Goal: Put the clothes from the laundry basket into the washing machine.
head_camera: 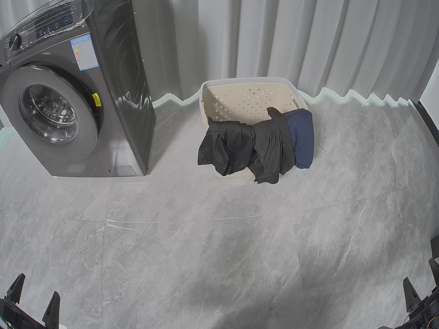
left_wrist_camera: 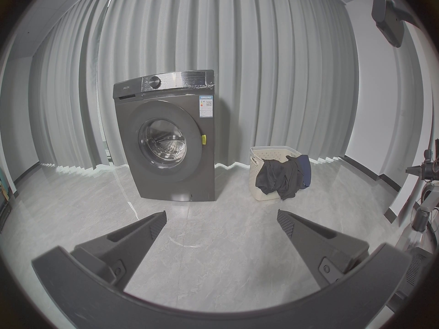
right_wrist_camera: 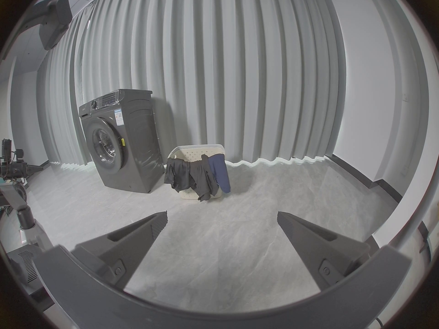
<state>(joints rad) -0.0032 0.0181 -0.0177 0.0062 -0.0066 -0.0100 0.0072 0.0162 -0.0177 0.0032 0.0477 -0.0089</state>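
My left gripper (left_wrist_camera: 220, 213) and right gripper (right_wrist_camera: 222, 213) both hang empty with fingers spread wide, well above the grey floor (head_camera: 219, 252). Well ahead, a crumpled black garment (head_camera: 247, 147) and a navy garment (head_camera: 302, 135) drape over the front rim of the cream laundry basket (head_camera: 247, 82). The dark grey washing machine (head_camera: 77, 92) stands to the basket's left.

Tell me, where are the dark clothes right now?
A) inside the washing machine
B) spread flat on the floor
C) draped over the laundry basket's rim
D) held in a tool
C: the black garment and the navy garment both hang over the near rim of the laundry basket.
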